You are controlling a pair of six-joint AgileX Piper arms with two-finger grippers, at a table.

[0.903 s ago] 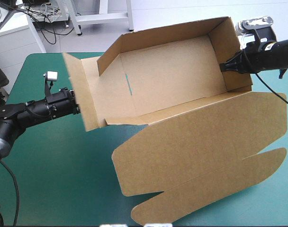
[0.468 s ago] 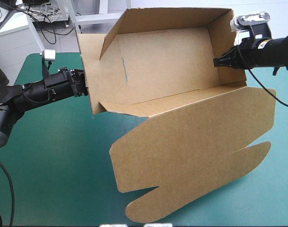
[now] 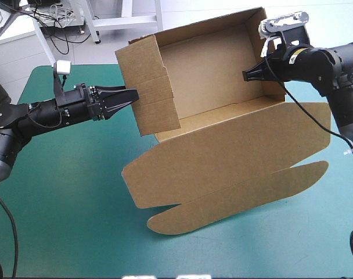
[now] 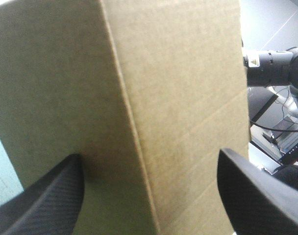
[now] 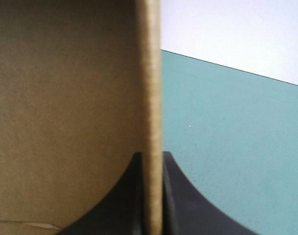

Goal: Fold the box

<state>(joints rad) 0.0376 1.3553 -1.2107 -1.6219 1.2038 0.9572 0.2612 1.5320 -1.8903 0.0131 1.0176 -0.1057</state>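
Note:
The brown box (image 3: pixel 223 64) is held up off the table and tilted, its open tray facing me. Its flat lid (image 3: pixel 234 151) hangs down to the teal-green cover, ending in a long rounded flap (image 3: pixel 240 197). My left gripper (image 3: pixel 128 97) is open, its fingers spread against the outside of the box's left end wall (image 3: pixel 150 87). That wall (image 4: pixel 154 98) fills the left wrist view between the parted fingers (image 4: pixel 51 196). My right gripper (image 3: pixel 250 74) is shut on the right end wall, and the board's edge (image 5: pixel 151 98) runs up between its fingers (image 5: pixel 181 196).
The teal-green cover (image 3: pixel 66 197) lies under and in front of the left arm, and a strip of it shows to the right of the lid (image 3: pixel 333 221). The lid's rounded flap lies on the cover toward the table's front edge.
The box has swung up and turned, and its left end flap now stands as a wall. My left gripper moved up and is now against that wall. My right gripper shifted left, still holding.

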